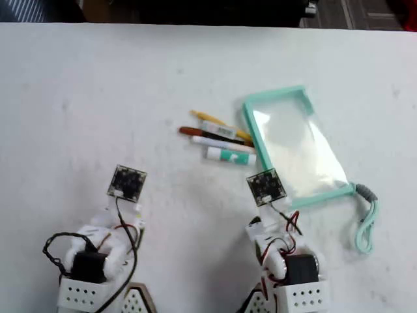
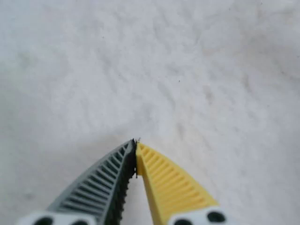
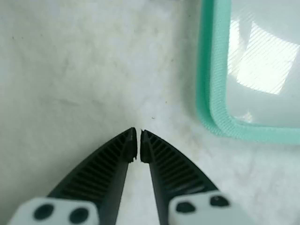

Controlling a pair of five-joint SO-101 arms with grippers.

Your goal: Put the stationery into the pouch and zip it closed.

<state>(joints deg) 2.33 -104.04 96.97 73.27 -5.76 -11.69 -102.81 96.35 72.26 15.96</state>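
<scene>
A clear pouch [image 1: 296, 147] with a mint-green edge lies flat right of the table's middle, its green strap [image 1: 366, 225] trailing toward the near right. Just left of it lie several pens and markers [image 1: 218, 137], side by side. My right gripper [image 3: 138, 138] is shut and empty over bare table, close to a corner of the pouch [image 3: 220, 93]. In the high view this arm [image 1: 266, 188] sits at the pouch's near left corner. My left gripper [image 2: 136, 147], grey and yellow fingers pressed together, hangs over bare table. That arm [image 1: 127, 182] stands at the near left.
The white table [image 1: 98, 98] spreads wide around the objects. Its far edge [image 1: 195, 24] runs along the top of the high view, with dark floor beyond.
</scene>
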